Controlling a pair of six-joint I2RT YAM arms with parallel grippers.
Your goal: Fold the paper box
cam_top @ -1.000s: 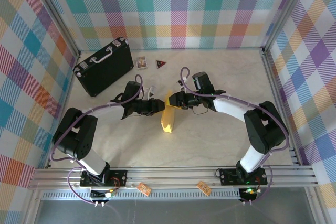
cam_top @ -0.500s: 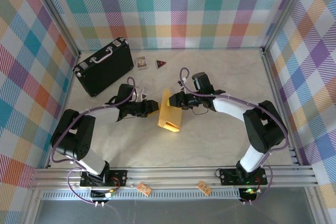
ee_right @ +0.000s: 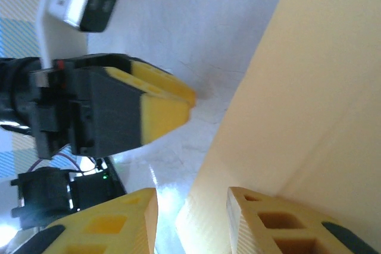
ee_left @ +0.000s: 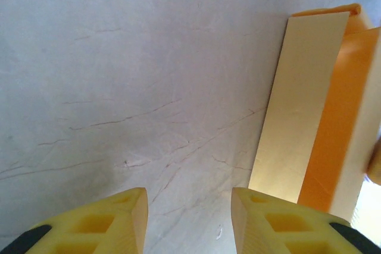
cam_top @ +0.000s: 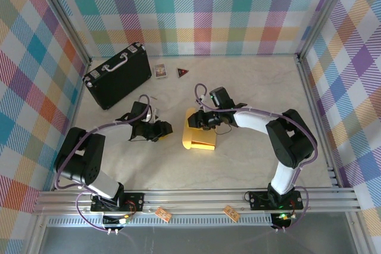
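Note:
The mustard-yellow paper box (cam_top: 200, 137) lies mid-table as a partly folded shell, its raised wall at the upper left. My right gripper (cam_top: 198, 121) is at that wall. In the right wrist view the right gripper (ee_right: 191, 197) is open. The box (ee_right: 309, 87) has its edge running between the fingers, close to the right-hand one, and a gap of table shows on the other side. My left gripper (cam_top: 166, 128) hovers to the left of the box, apart from it. In the left wrist view it (ee_left: 189, 197) is open over bare table, with the box (ee_left: 303, 105) off to the right.
A black hard case (cam_top: 118, 75) with a pale handle lies at the back left. A small card (cam_top: 159, 71) and a dark triangle (cam_top: 183, 73) sit near the back wall. Plaid walls close three sides, and a metal rail (cam_top: 196, 197) runs along the front.
The box has tipped from standing on its edge to lying lower and wider on the table. My left gripper has let go and drawn back left. The right gripper stayed at the box.

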